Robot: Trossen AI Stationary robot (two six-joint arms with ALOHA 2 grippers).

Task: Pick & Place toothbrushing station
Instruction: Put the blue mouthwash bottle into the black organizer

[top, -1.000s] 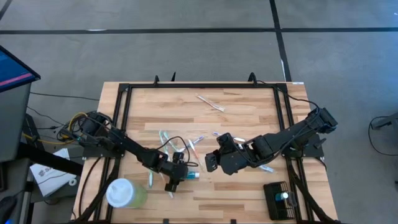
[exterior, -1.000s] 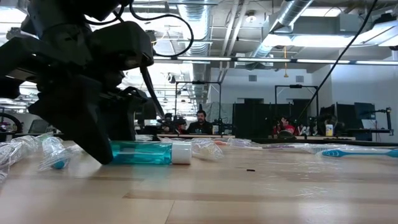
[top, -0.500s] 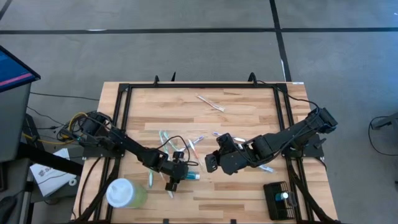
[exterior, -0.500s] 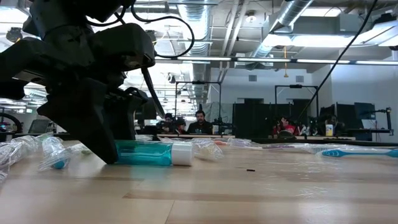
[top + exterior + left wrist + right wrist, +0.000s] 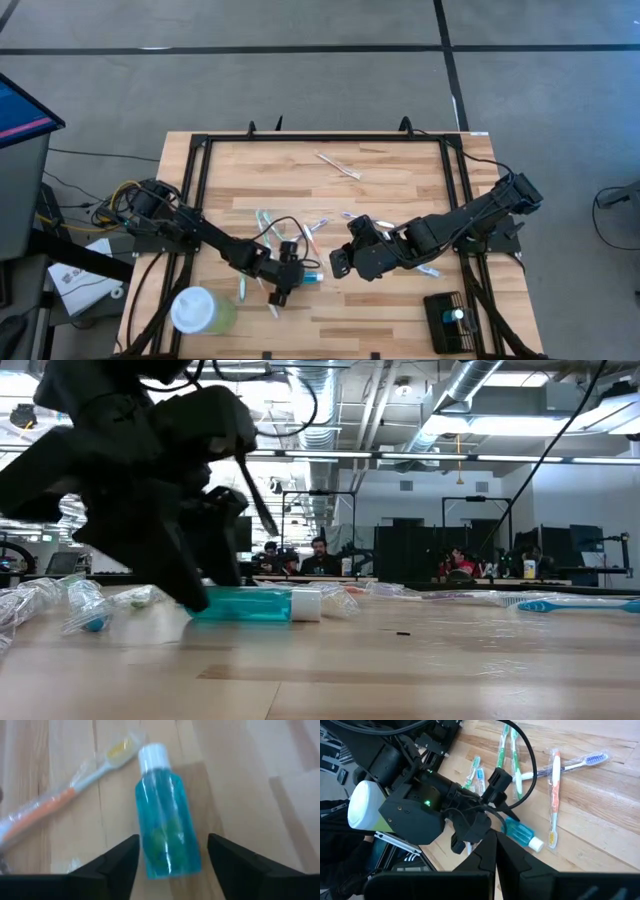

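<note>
- The left gripper (image 5: 283,291) is low over the table's (image 5: 380,190) near-centre, fingers spread to either side of a blue mouthwash bottle (image 5: 167,832). It is released, not clamped: the left wrist view shows bare gaps between each finger and the bottle wall.
- The bottle lies on its side on the wood, white cap (image 5: 152,754) pointing away from the wrist. Lying flat, it offers its round body across the finger gap, which probably explains the straddling approach.
- An orange-handled toothbrush in clear wrap (image 5: 75,787) lies just beside the bottle's cap end, outside the fingers. More wrapped toothbrushes (image 5: 515,760) are strewn near the centre, apparently loose stock awaiting sorting.
- The right gripper (image 5: 340,262) waits near mid-table, facing the left arm, its fingers clenched on nothing visible.
- The toothbrushing station (image 5: 447,322), a black slotted holder, sits at the table's near right corner, well apart from both grippers and from the bottle. A small pale item already stands in it.
- A pale green cup with white lid (image 5: 199,311) stands at the near left corner, beside the left arm.
- Judgement: the task is at the picking stage. A closing of the fingers on the bottle would come next, and the round, smooth body could roll or slip.
</note>
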